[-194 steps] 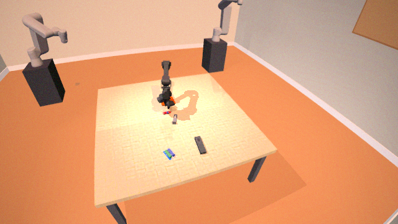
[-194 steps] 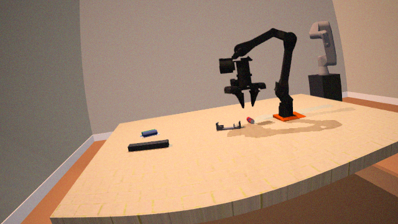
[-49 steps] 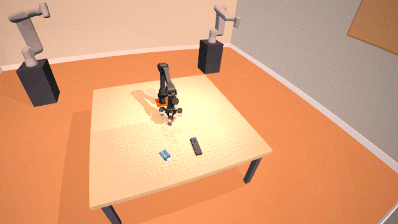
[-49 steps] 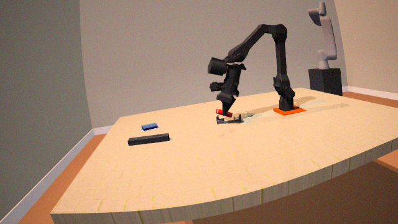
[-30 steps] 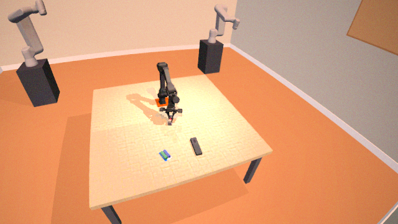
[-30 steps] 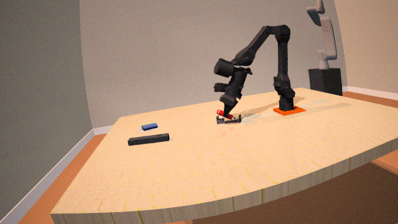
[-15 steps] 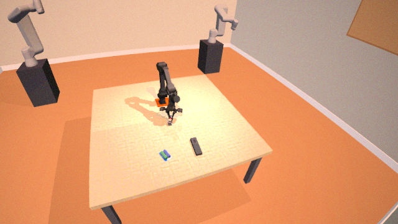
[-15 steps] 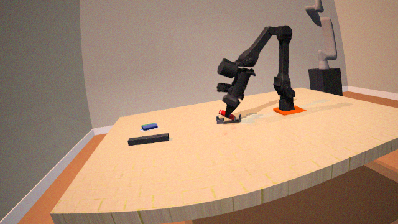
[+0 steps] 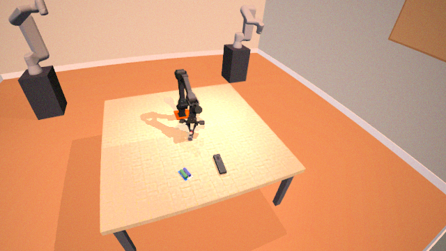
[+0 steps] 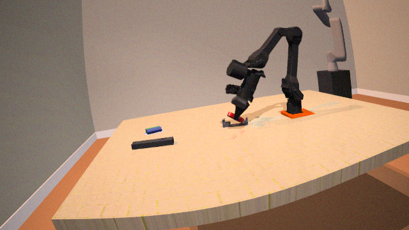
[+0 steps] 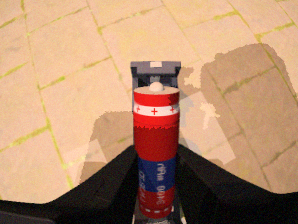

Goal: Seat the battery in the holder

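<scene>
My gripper [image 11: 155, 152] [image 10: 238, 117] [image 9: 190, 134] is shut on a red and blue battery [image 11: 154, 136] [image 10: 231, 115]. The battery is tilted, its far end raised. It hangs just over the grey holder [image 11: 154, 71] [image 10: 227, 123], which lies on the table in line with it. The battery's near end is low between the fingers. I cannot tell whether it touches the holder.
A black bar [image 9: 219, 164] [image 10: 152, 142] and a blue and green block [image 9: 185, 173] [image 10: 153, 129] lie on the table towards its front edge, well away from the holder. The arm's orange base plate [image 9: 178, 115] [image 10: 305, 112] sits behind the holder.
</scene>
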Tool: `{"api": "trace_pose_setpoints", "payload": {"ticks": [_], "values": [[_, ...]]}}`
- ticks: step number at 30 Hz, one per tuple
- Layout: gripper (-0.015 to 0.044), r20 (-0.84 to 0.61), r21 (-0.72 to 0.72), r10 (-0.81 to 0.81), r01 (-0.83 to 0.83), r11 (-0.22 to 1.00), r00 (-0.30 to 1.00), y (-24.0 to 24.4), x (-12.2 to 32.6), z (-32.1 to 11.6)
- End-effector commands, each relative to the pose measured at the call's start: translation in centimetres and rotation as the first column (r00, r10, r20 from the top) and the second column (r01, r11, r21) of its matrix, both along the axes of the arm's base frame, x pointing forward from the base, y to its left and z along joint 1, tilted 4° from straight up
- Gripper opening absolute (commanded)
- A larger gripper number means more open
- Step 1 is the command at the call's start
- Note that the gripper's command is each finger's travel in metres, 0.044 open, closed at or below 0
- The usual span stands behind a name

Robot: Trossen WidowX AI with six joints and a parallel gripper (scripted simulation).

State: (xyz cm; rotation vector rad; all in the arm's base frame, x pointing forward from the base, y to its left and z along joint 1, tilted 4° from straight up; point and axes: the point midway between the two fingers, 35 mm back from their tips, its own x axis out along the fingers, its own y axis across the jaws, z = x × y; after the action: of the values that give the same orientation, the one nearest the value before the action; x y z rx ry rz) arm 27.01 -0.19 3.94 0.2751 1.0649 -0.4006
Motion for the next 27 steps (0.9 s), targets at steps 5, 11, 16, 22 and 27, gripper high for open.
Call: {"api": "trace_pose_setpoints", "payload": {"ticks": [5,11,16,22,27], "values": [[0.0063,-0.037,0.012,0.002,-0.001,1.0,0.999,0.11,-0.45,-0.32],[0.0063,-0.076,0.024,0.006,-0.004,1.0,0.997,0.06,-0.27,-0.43],[0.0063,-0.107,0.035,0.01,-0.006,0.999,0.994,0.01,-0.13,-0.51],[0.0063,-0.145,0.048,0.014,-0.007,0.999,0.989,-0.06,0.04,-0.61],[0.0063,-0.175,0.059,0.017,-0.007,0.998,0.984,-0.11,0.18,-0.69]]}}
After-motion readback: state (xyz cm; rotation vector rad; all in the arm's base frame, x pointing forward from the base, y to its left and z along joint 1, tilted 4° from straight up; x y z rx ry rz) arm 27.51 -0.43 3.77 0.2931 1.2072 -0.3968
